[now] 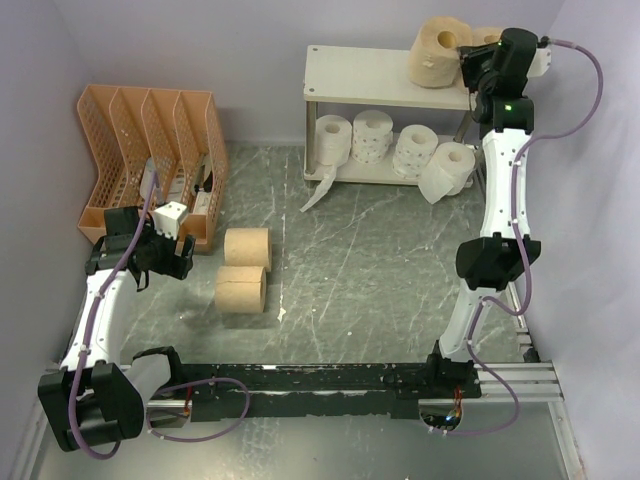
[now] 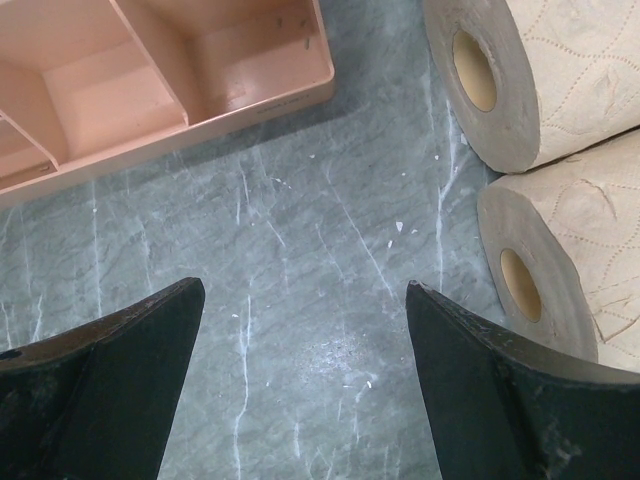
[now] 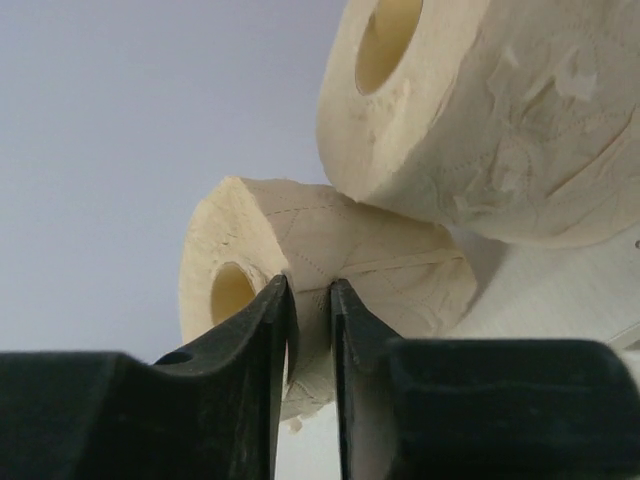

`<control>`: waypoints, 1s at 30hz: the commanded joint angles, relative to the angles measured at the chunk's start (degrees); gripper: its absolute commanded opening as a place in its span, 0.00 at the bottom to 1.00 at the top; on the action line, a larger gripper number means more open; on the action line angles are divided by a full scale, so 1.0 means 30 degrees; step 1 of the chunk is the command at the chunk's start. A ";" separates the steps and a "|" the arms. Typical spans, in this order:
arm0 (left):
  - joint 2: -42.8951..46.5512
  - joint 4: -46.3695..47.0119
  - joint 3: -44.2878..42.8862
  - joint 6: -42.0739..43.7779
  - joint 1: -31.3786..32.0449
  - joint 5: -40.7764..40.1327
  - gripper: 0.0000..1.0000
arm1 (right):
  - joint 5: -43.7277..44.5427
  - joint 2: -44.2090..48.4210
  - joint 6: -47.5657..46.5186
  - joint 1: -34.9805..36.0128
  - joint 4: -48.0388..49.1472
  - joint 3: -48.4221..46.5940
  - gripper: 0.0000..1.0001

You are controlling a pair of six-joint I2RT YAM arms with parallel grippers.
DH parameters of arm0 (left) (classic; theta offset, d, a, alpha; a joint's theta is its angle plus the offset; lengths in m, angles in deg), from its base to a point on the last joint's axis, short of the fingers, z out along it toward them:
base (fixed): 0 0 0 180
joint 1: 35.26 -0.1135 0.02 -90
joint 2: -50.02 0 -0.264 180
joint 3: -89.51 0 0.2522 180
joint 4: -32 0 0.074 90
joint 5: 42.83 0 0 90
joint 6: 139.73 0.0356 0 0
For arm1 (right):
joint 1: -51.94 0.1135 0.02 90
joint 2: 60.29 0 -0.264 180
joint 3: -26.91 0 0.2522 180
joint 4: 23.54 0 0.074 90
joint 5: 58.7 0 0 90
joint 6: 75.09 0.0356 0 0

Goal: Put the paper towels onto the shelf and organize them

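The shelf [image 1: 360, 75] stands at the back. Two tan paper towels lie on its top board: a big one [image 1: 440, 50] and a second [image 1: 487, 38] by the right end. My right gripper [image 1: 470, 65] is at that end. In the right wrist view its fingers [image 3: 310, 295] pinch the wall of the lower tan roll [image 3: 340, 250], with the other roll [image 3: 480, 110] resting above it. Several white rolls [image 1: 372, 133] fill the lower tier. Two tan rolls [image 1: 247, 247] [image 1: 240, 288] lie on the table. My left gripper [image 1: 165, 258] hangs open just left of them, holding nothing [image 2: 305, 300].
An orange slotted file organizer [image 1: 150, 150] stands at the back left, close behind my left gripper, and its base [image 2: 170, 80] shows in the left wrist view. A loose white paper strip [image 1: 318, 195] trails off the shelf's lower left corner. Walls close in on both sides.
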 commanded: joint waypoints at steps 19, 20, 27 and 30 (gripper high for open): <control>-0.0469 -0.0005 -0.0263 0.0150 -0.0159 0.0177 0.94 | 0.3748 1.1446 -0.6076 1.1585 0.9388 1.6596 1.00; -0.0446 0.0040 -0.0245 0.0125 -0.0166 0.0201 0.94 | 0.4375 1.2291 -0.5639 1.2816 1.0210 1.9444 1.00; -0.0798 -0.0028 -0.0320 0.0222 -0.0123 0.0348 0.94 | 0.4601 1.1841 -0.1782 1.6782 1.4914 3.1355 0.91; -0.0869 -0.0090 -0.0352 0.0267 -0.0126 0.0355 0.94 | 0.3605 1.0065 -0.2458 1.7801 1.5906 3.1596 0.89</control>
